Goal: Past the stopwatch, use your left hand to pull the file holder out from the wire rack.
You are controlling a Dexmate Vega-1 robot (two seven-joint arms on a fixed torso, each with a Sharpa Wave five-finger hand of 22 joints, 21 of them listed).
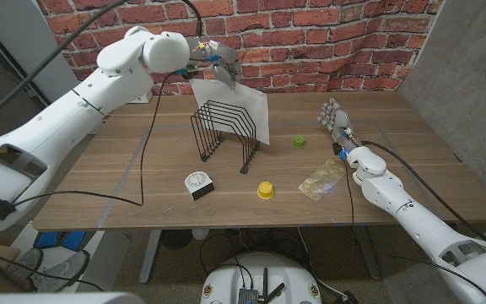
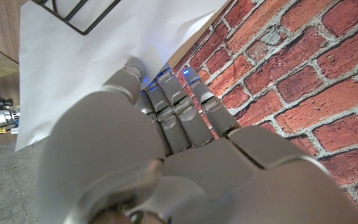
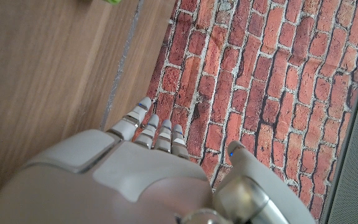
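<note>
My left hand [image 1: 218, 64] is raised at the back of the table and grips the top edge of the white file holder [image 1: 245, 111]. The sheet hangs tilted, and its lower part stands behind the far wires of the black wire rack [image 1: 223, 128]. Whether it still touches the rack I cannot tell. In the left wrist view my fingers [image 2: 178, 112] press on the white file holder [image 2: 86, 68], with rack wires [image 2: 82, 17] beyond. The white stopwatch [image 1: 197, 184] lies in front of the rack. At the right, my right hand [image 1: 336, 118] holds nothing, fingers apart.
A yellow cap-like piece [image 1: 265, 189], a small green piece [image 1: 299, 142] and a gold foil packet [image 1: 322, 179] lie right of the rack. A brick wall [image 1: 310, 42] runs close behind the table. A black cable [image 1: 146, 152] hangs over the table's left part.
</note>
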